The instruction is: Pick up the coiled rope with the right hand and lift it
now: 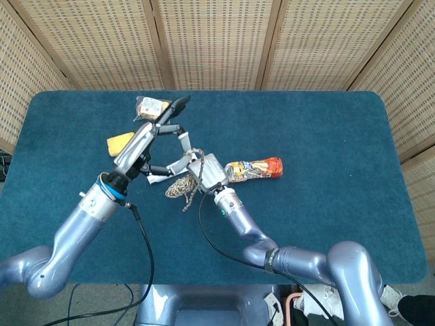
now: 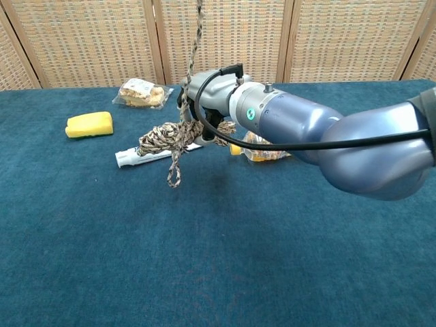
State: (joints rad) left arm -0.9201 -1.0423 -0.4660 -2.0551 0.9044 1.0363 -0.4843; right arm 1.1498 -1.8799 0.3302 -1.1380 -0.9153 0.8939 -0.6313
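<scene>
Speckled rope (image 2: 167,135) bunched in the right hand (image 1: 207,171), clear of the blue table (image 1: 326,136).
Fingers are clamped around the coil, so it hangs just above the toothpaste tube (image 2: 129,157); the left hand (image 1: 146,139) pinches the loose end high, likely keeping that strand taut and untangled.

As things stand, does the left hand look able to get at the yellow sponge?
Probably not right away. The left hand is raised above the table, holding a strand of the coiled rope, so it is occupied. The yellow sponge itself lies uncovered on the table, beside that arm.
</scene>
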